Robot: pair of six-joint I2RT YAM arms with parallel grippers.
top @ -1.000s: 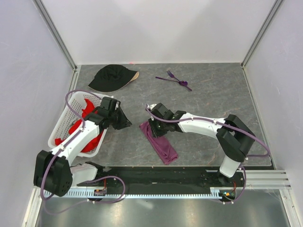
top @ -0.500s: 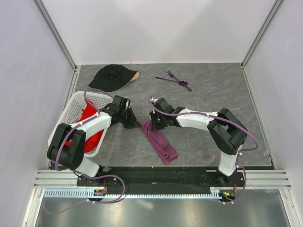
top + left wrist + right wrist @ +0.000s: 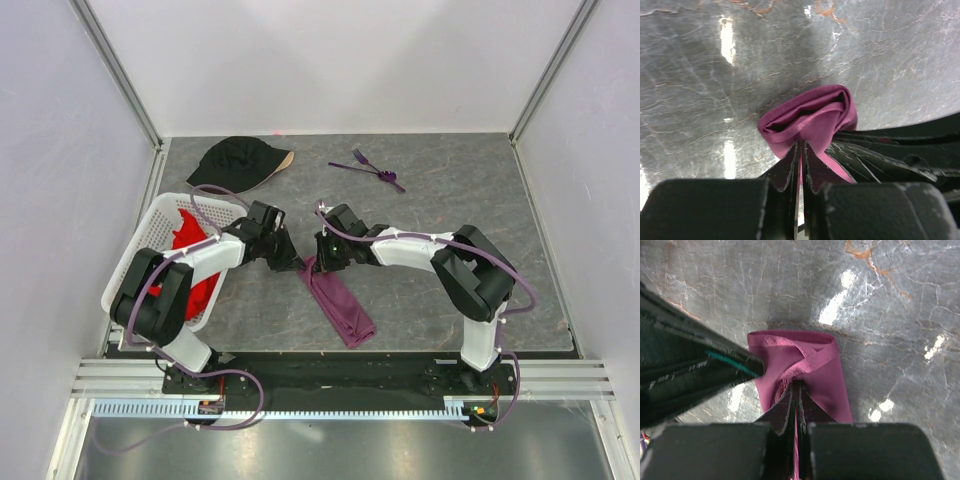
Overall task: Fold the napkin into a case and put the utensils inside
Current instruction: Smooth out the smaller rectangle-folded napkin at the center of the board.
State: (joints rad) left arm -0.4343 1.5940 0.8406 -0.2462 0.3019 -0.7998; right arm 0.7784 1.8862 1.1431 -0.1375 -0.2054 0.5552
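The plum-purple napkin [image 3: 340,305] lies folded into a long narrow strip on the grey table, running from centre toward the near right. Both grippers meet at its far end. My left gripper [image 3: 297,265] is shut on the cloth there, and the napkin [image 3: 807,117] bunches open like a mouth just past its tips. My right gripper [image 3: 317,260] is shut on the other lip of that end, where the napkin [image 3: 827,382] spreads beside its fingers. The purple utensils [image 3: 368,168] lie crossed at the far middle of the table, apart from both arms.
A white lattice basket [image 3: 140,262] holding a red cloth [image 3: 183,235] stands at the left, right beside the left arm. A black cap [image 3: 233,163] lies at the far left. White walls close in the table on three sides.
Both grippers have closed onto the napkin's far end. The left arm swung right from the basket to the cloth, and the right arm's elbow drew in toward the centre.
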